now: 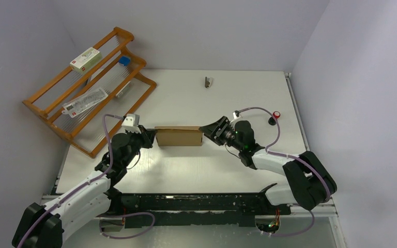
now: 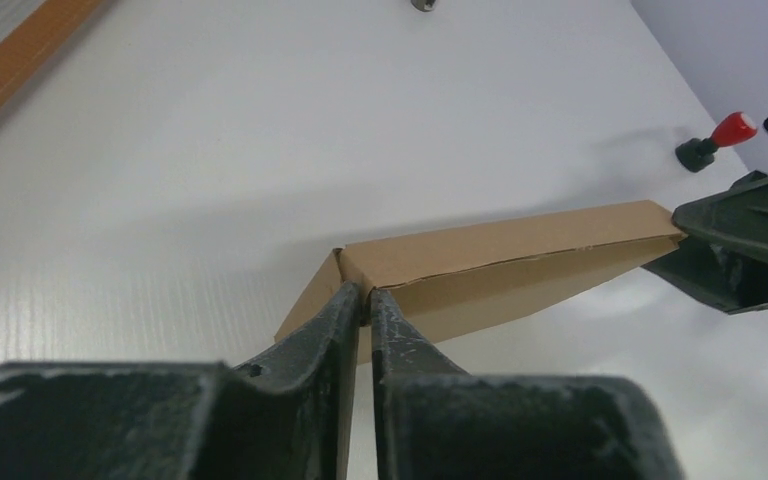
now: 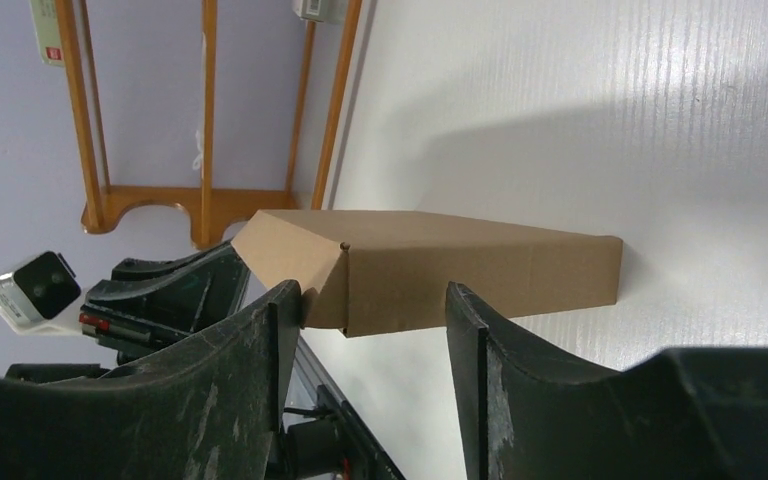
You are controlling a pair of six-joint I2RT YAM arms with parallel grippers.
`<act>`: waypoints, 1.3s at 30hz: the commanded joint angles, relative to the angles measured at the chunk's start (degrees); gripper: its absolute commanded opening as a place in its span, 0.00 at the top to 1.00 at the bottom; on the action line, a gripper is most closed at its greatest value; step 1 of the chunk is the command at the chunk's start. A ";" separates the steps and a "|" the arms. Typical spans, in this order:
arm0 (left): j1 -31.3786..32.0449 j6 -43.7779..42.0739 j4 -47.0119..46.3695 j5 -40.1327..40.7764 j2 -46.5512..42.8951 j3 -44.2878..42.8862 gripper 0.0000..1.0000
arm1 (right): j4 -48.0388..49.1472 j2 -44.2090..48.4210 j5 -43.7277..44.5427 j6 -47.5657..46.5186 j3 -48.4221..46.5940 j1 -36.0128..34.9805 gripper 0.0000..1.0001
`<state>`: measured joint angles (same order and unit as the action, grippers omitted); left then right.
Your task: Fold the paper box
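Paper box [image 1: 178, 137]: one | wooden rack [image 1: 90, 85]: one | white carton [image 1: 86, 59]: one

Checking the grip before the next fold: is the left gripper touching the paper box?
Touching. The left wrist view shows the left gripper shut on the near corner edge of the paper box, with no gap.

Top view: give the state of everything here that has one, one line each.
box: folded up, lid down, held above the table.
left claw: shut, tips at the box's left end.
right claw: open, at the box's right end.
carton: lying flat on the rack.
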<state>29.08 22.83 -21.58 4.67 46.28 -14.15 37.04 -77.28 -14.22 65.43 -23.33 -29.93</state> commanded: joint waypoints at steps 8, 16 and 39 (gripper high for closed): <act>0.71 9.64 5.88 -4.79 -3.47 2.16 0.58 | 0.68 -4.21 0.07 -5.02 3.83 0.27 0.48; 0.32 18.05 18.37 0.64 -6.25 -4.34 0.26 | -0.08 -5.72 1.13 -8.22 3.03 0.28 0.49; -12.07 32.19 5.37 -11.78 -2.23 -0.62 0.29 | 0.18 -6.40 0.50 -9.83 2.75 0.30 0.50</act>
<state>18.39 52.16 -9.34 -1.61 43.29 -17.21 46.81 -81.62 -15.05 59.16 -21.80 -29.89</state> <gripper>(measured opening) 0.730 0.504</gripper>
